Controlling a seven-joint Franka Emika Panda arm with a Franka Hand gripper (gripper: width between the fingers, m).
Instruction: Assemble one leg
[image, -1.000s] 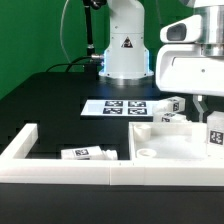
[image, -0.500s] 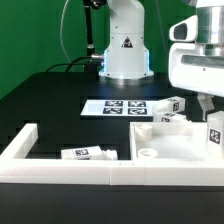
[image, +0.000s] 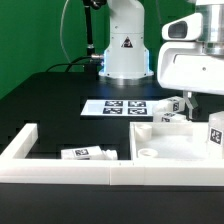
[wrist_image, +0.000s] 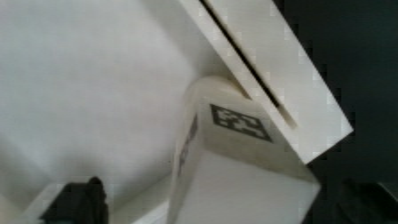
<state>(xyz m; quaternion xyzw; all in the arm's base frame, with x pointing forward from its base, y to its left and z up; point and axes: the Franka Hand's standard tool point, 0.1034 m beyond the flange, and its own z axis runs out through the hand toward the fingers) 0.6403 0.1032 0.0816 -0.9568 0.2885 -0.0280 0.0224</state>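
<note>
Outside, I see the claw (image: 197, 103) at the surface's (image: 50, 95) far right corner, hovering just above an upright leg (image: 214, 131) on the panel (image: 170, 145). At the wrist, that leg (wrist_image: 240, 160) stands just beside one finger (wrist_image: 80, 200); the claw is open.

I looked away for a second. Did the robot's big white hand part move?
No. Against the unmoving marker board, the gripper and its white housing stayed in about the same place, over the leg standing on the white panel.
</note>
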